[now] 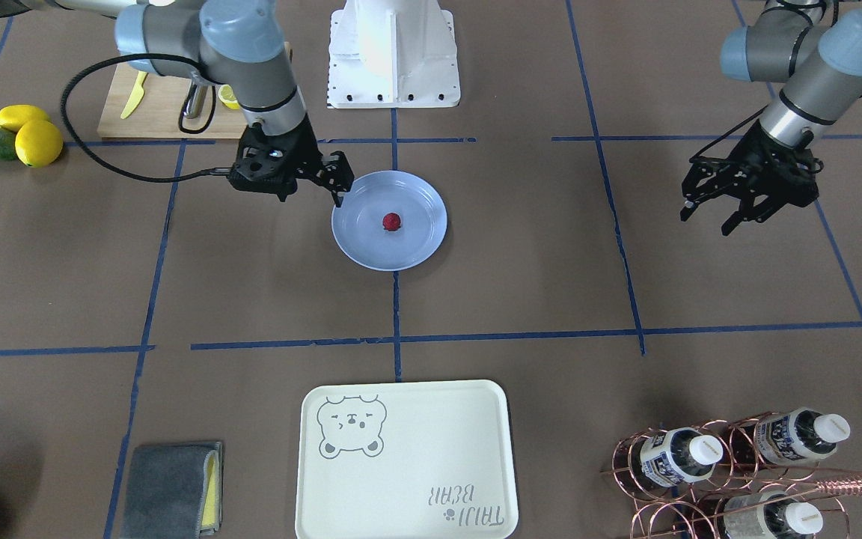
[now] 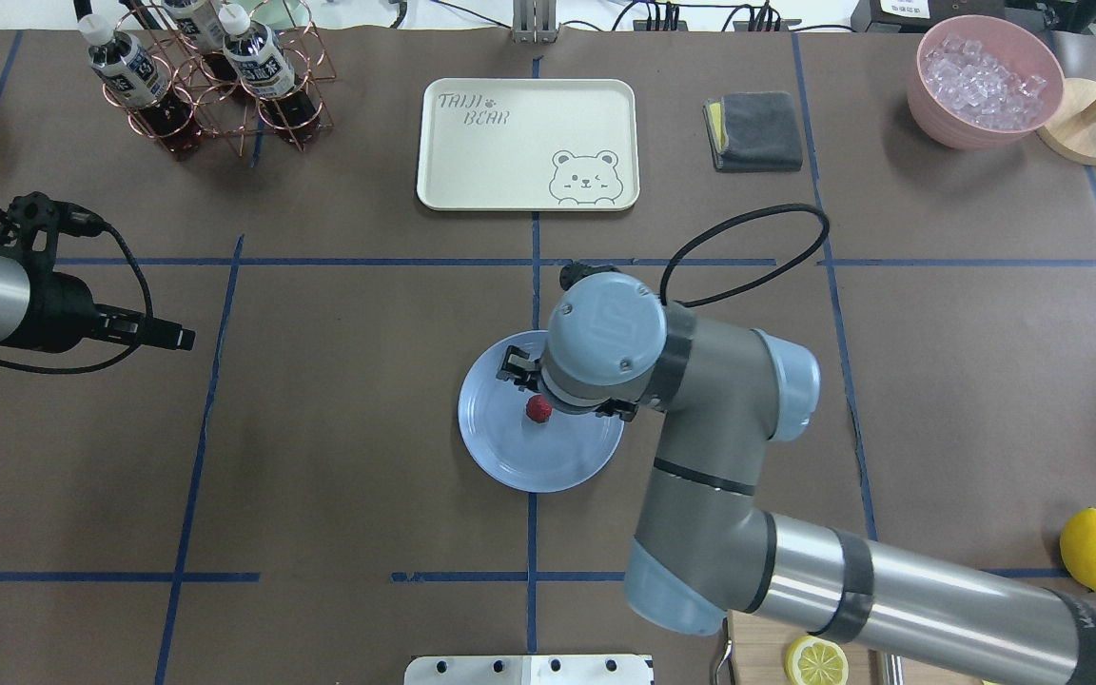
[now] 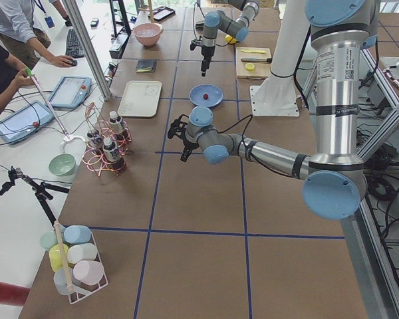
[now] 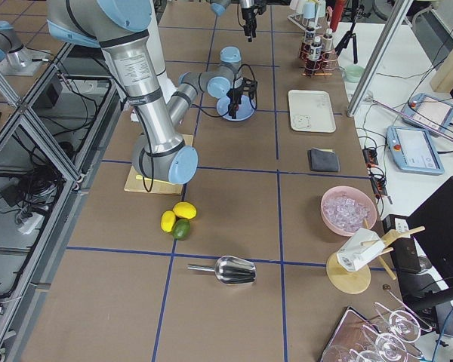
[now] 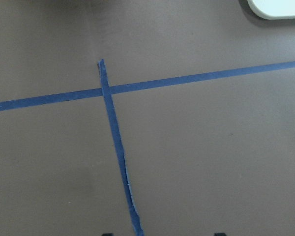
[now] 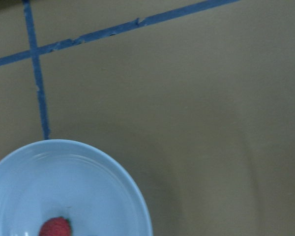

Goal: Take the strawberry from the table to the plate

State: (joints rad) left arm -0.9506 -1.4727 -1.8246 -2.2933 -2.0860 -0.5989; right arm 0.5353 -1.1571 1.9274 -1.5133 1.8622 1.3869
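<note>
Brown-paper table [image 1: 521,299] bears glossy round plate [image 1: 416,251] holding strawberry [image 1: 391,221]; left fingers [image 1: 693,198] and right fingers [image 1: 338,180] splayed.

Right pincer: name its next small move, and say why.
Probably raise the right pincer and pull it back from the plate. The strawberry already lies alone on the plate, and the pincer hangs open and empty by the plate's rim, so likely nothing is left to carry.
</note>
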